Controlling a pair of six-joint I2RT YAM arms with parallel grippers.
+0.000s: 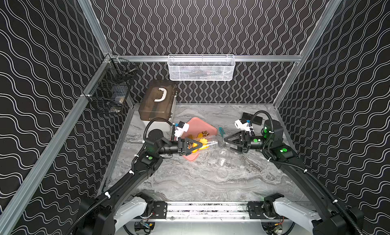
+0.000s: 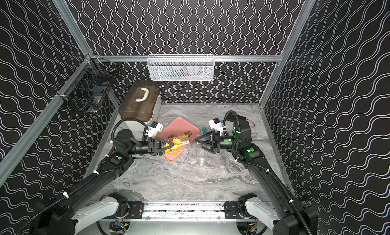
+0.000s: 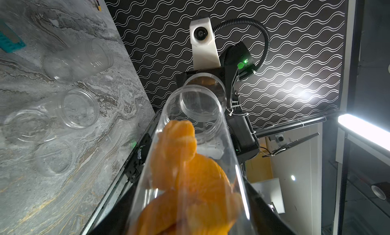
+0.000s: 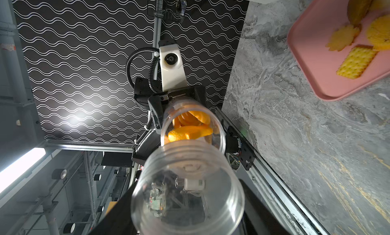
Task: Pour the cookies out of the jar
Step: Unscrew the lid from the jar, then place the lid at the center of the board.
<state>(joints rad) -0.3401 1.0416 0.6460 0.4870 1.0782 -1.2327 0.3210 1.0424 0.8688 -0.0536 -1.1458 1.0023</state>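
We see a black cell with wavy white lines on its walls and a grey marbled worktop (image 1: 190, 181). The left claw (image 1: 195, 147) is clenched on the clear jar (image 1: 207, 144), which lies almost level with its mouth towards the right claw (image 1: 227, 143). Most of the cookies (image 1: 200, 144) sit bunched inside the jar, right at the left claw. A few more lie on the pink tray (image 1: 198, 123) beneath and just beyond it. The right claw grasps a second clear jar, an empty one (image 4: 187, 191), just in front of the mouth. Empty jars (image 3: 78, 58) lie on the worktop below the right claw.

We judge the mouth to hang at the tray's edge, so a tip from here could drop cookies onto the worktop. The wedged pile may jam and then fall all at once. The second jar may also block the mouth.

We can read no brand, label or writing.
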